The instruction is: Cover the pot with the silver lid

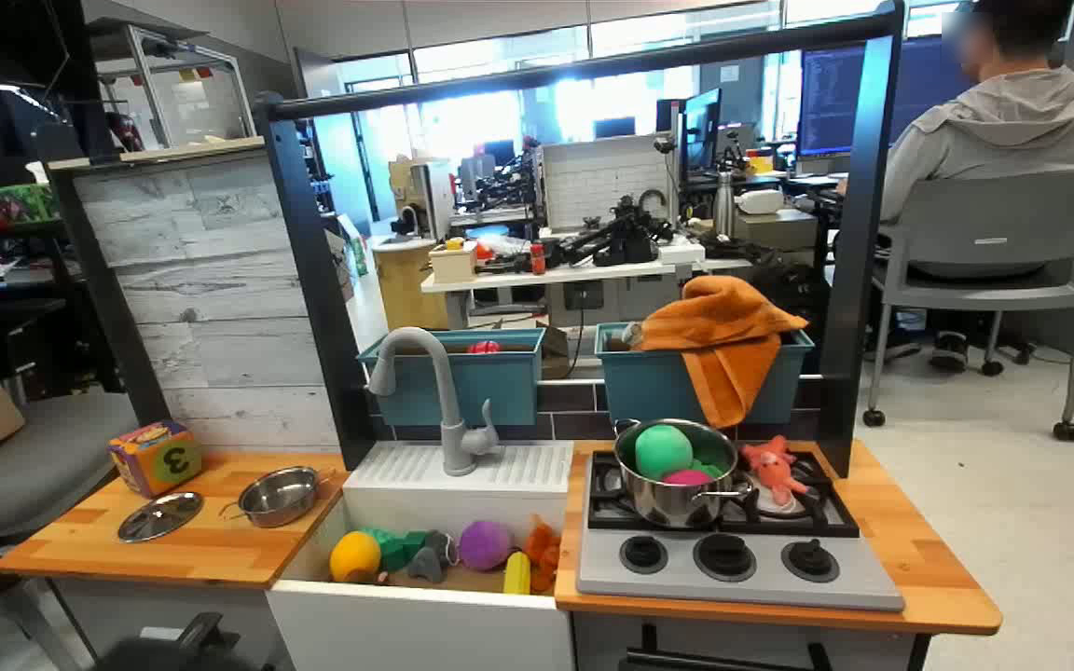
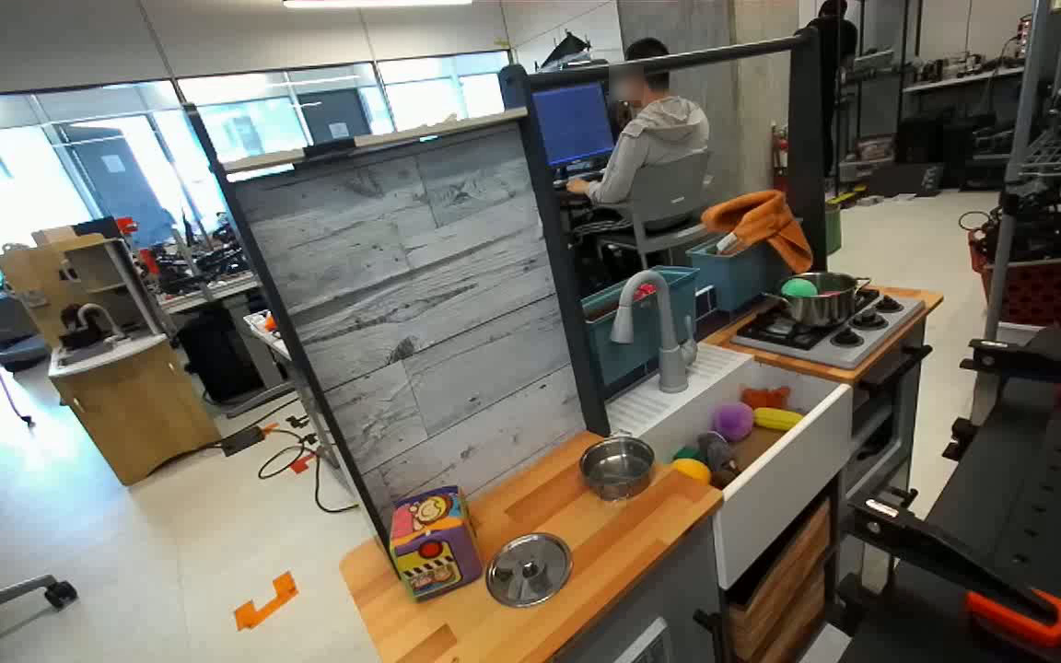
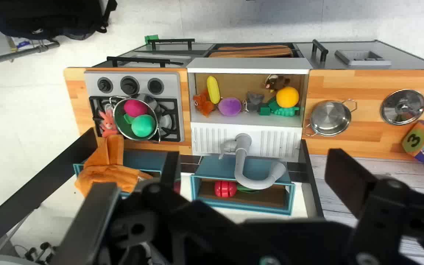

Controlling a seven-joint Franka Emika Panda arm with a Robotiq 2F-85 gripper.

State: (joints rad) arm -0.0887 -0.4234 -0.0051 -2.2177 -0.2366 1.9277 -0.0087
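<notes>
While the jaws gape, the silver lid (image 1: pixel 160 516) lies off the pot (image 1: pixel 280 513)

As the wrist view looks over the sink (image 3: pixel 248 64), the jaws are nearest: dark, blurred, spread well apart, with the faucet (image 3: pixel 239 162) showing between them. How the rest of the arm is posed I cannot tell. In both exterior views the lid lies flat on the worktop (image 1: pixel 220 554), farther from the sink than the pot, which sits upright and uncovered just beside the sink. A printed cube (image 1: pixel 155 458) rests even farther from the sink, near the lid. Inside the sink lie a yellow-orange ball (image 1: pixel 354 556) and a purple ball (image 1: pixel 485 545); across the sink from the lid, a larger pot (image 1: pixel 672 505) holding a green ball (image 1: pixel 663 452) stands on the stove (image 1: pixel 733 589). Behind the sink is a teal bin (image 1: pixel 481 387), and well beyond, a person (image 1: pixel 1031 140) sits in a gray chair (image 1: pixel 1003 242).
</notes>
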